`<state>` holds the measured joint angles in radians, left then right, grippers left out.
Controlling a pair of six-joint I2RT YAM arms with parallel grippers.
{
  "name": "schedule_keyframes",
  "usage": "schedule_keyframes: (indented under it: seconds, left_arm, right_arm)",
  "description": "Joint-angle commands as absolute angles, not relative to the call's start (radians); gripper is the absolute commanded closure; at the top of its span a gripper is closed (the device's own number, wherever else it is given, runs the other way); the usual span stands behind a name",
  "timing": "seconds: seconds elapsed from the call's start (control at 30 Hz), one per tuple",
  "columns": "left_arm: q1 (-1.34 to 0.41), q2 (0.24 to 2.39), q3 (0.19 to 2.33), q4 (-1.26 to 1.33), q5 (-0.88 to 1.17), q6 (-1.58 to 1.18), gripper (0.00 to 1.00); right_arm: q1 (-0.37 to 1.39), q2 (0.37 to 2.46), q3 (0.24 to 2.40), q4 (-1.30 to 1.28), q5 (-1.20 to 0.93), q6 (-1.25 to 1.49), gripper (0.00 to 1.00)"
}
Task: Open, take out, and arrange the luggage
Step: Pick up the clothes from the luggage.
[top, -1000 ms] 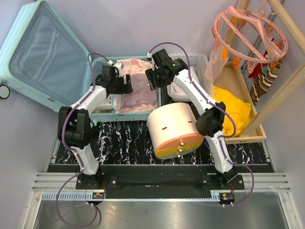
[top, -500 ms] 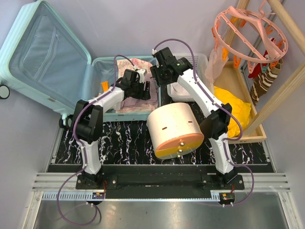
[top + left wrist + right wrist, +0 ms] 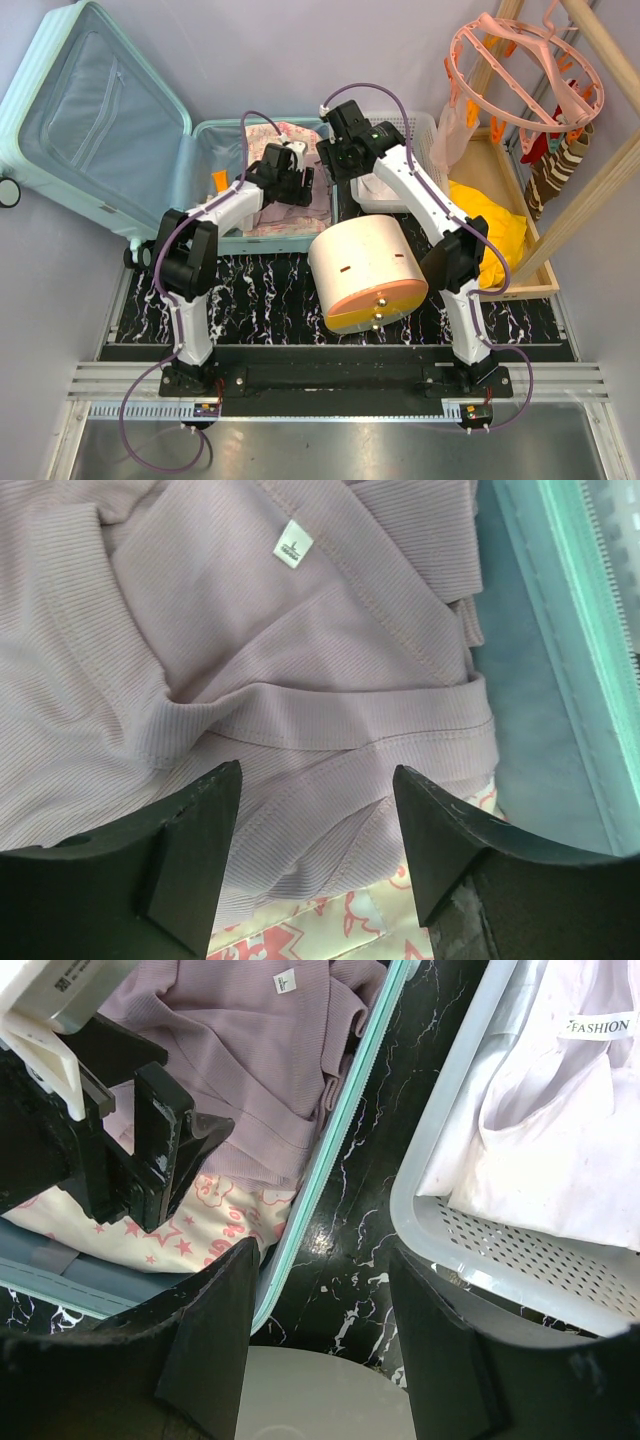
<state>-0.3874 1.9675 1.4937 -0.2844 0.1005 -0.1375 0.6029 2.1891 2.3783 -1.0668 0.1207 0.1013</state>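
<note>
Above the rigid, open luggage [image 3: 90, 110], left gripper [image 3: 312, 790] gapes empty over a limp mauve top [image 3: 300, 660], best pinched at its fold; right gripper [image 3: 322, 1260] likewise agape, empty.

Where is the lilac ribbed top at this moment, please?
The lilac top lies in the base of the open luggage, upper centre of the top view, just left of the white basket and directly beneath the open left gripper.

Cream cylinder [image 3: 365, 265], orange end facing near edge, on black marbled mat [image 3: 260, 295] | white mesh basket [image 3: 428, 125] behind it, white garment [image 3: 560, 1130] labelled FASHION inside | yellow cloth [image 3: 490, 230] in wooden tray [image 3: 495, 160], right | pink round peg hanger [image 3: 520, 70] above tray
</note>
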Motion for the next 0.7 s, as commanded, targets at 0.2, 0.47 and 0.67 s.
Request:
schedule_keyframes:
  seconds: [0.2,0.47,0.67]
  left_arm:
    - [-0.393,1.983,1.528,-0.275,0.063,-0.103,0.52]
    - [-0.405,2.016,1.542,-0.275,0.107,-0.089,0.78]
    - [-0.425,2.031,1.539,-0.281,0.13,-0.08,0.96]
  right_arm:
    - [0.594,2.128,2.375,-1.046,0.12,0.089,0.37]
    - [0.595,2.129,2.37,-1.046,0.114,0.092,0.36]
    - [0.595,2.126,2.362,-1.046,0.114,0.094,0.36]
